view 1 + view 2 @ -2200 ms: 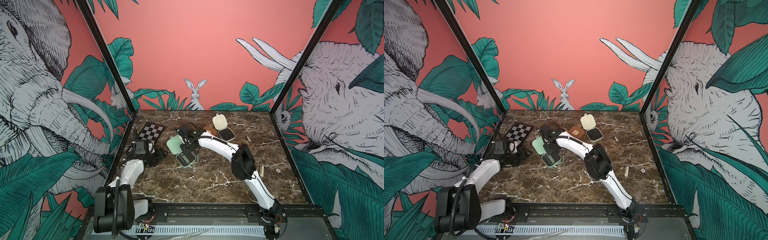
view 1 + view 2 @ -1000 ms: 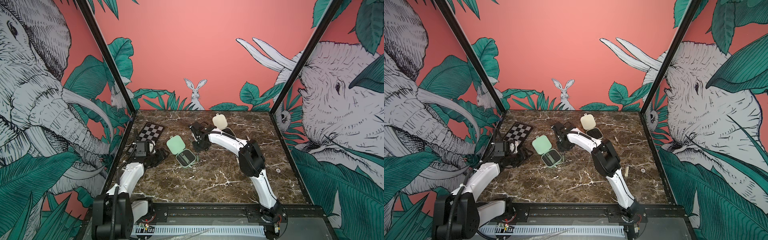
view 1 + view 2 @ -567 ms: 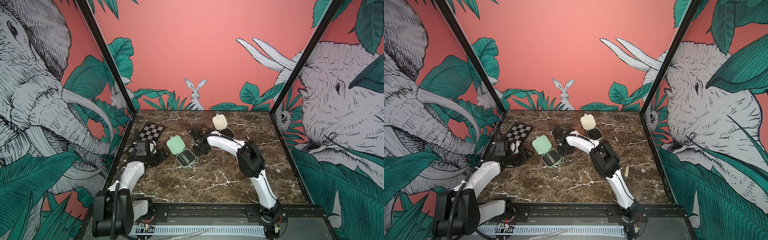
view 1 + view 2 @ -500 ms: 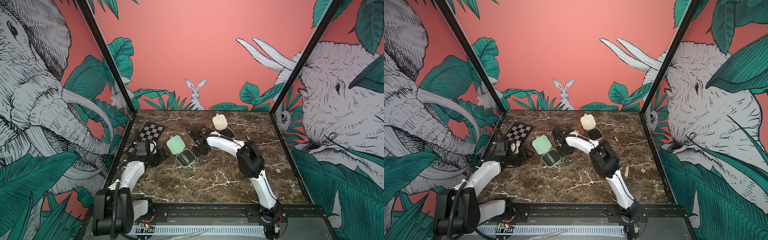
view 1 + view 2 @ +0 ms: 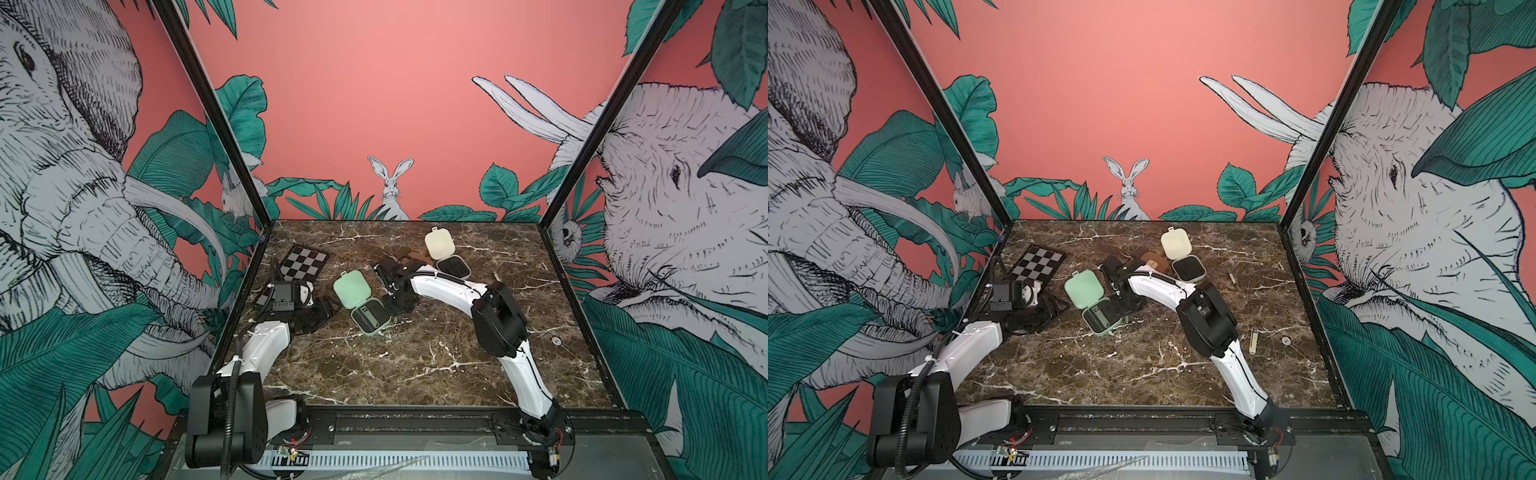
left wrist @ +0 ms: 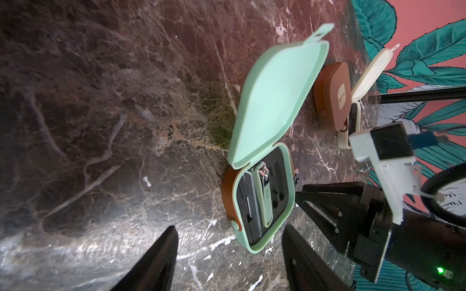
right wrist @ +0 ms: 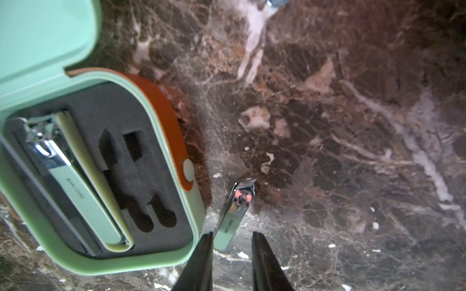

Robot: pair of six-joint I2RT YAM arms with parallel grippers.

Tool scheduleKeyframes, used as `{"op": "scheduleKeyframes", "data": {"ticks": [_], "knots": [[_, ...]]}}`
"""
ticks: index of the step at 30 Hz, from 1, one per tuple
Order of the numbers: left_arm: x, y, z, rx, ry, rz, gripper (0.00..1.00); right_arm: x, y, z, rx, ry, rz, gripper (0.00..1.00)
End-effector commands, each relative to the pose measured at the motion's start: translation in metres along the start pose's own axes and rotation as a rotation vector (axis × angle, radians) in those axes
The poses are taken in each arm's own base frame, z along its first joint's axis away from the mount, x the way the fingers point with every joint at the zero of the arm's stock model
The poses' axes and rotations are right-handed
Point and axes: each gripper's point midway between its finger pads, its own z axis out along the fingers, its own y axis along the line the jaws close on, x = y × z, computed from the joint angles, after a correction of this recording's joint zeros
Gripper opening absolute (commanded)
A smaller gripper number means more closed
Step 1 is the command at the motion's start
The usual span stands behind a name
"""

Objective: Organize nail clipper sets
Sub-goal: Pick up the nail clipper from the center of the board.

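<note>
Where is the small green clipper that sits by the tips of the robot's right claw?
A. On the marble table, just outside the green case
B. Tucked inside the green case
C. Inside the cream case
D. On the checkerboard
A: the right wrist view shows the small green clipper lying on the marble table just outside the open green case, its near end between the right gripper's parted fingertips.

1. "MANICURE" is printed in small dark capitals along the lever of the large nail clipper (image 7: pixel 83 199) seated in the mint green case (image 7: pixel 126 264).
2. The small nail clipper (image 7: pixel 234 214) beside that case bears a short marking, too blurred to read.
3. The brown case (image 6: pixel 327 100) has a cream label (image 6: pixel 343 97); its print is too small to read.
</note>
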Motion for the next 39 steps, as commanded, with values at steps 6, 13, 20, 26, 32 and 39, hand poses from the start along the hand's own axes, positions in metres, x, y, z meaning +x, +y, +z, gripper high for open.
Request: {"op": "scheduleKeyframes", "data": {"ticks": [6, 13, 20, 26, 32, 39], "knots": [[0.000, -0.005, -0.004, 0.013, -0.010, 0.024, 0.68, -0.001, -0.007, 0.016, 0.013, 0.022, 0.018, 0.29], [-0.001, -0.006, -0.004, 0.018, -0.013, 0.021, 0.68, -0.002, -0.013, 0.020, 0.030, 0.025, 0.023, 0.31], [0.002, -0.003, -0.002, 0.016, -0.003, 0.016, 0.68, -0.011, -0.012, 0.006, -0.014, -0.015, 0.037, 0.25], [0.003, -0.004, -0.002, 0.023, -0.003, 0.010, 0.68, -0.013, -0.014, 0.008, -0.143, -0.003, 0.120, 0.20], [0.004, -0.005, -0.004, 0.022, -0.003, 0.010, 0.68, -0.015, -0.025, 0.004, -0.192, -0.041, 0.180, 0.23], [0.004, -0.004, -0.004, 0.022, -0.002, 0.000, 0.68, -0.016, -0.026, 0.006, -0.302, -0.054, 0.226, 0.11]]}}
